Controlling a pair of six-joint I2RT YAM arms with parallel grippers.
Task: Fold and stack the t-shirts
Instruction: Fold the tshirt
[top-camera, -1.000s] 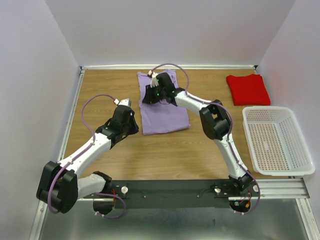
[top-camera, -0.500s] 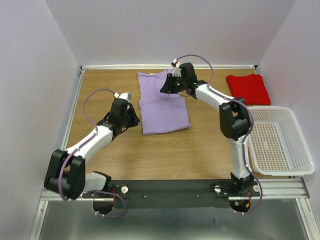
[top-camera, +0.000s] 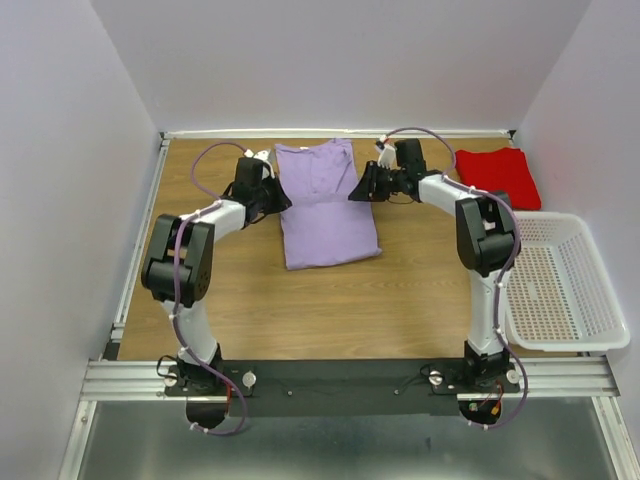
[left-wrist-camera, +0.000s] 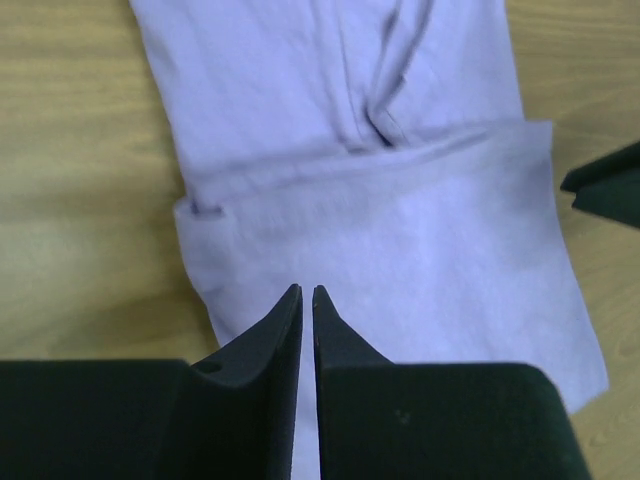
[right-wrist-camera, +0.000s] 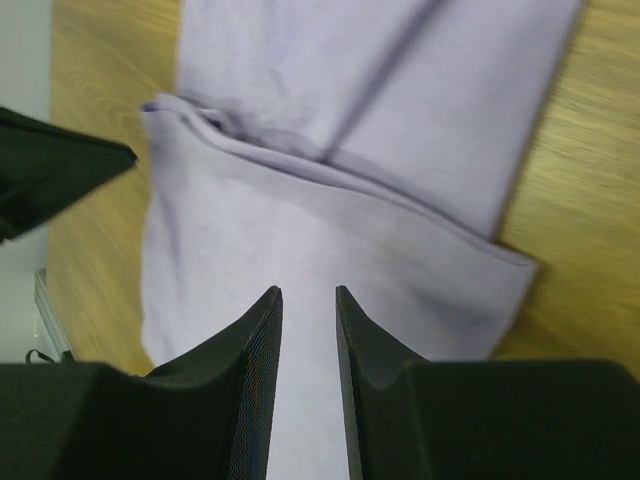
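**Top view.** The lavender t-shirt (top-camera: 328, 215) lies flat on the counter (top-camera: 300, 320), midway along the far edge. It is folded to a narrow rectangle, sleeves tucked in. The red t-shirt (top-camera: 496, 178) lies folded small near the far right corner, well apart from it. A white basket (top-camera: 560, 290) sits at the right edge. The left gripper (top-camera: 275, 198) is at the shirt's left side and the right gripper (top-camera: 357, 192) at its right side, both toward the far end. Judgement: 1 shirt is finished, the lavender 1 needs at least 1 more fold, and stacking is not yet done.

**Left wrist view.** The fingers (left-wrist-camera: 280, 330) are closed to a slit and grip nothing visible. They are poised over the lavender cloth, where a folded layer crosses it.

**Right wrist view.** The fingers (right-wrist-camera: 258, 340) stand narrowly apart and empty, above the same cloth.

**Limits.** Neither wrist view shows whether the fingertips touch the shirt. The layer count is unclear, and the shirt's far end is cut off.
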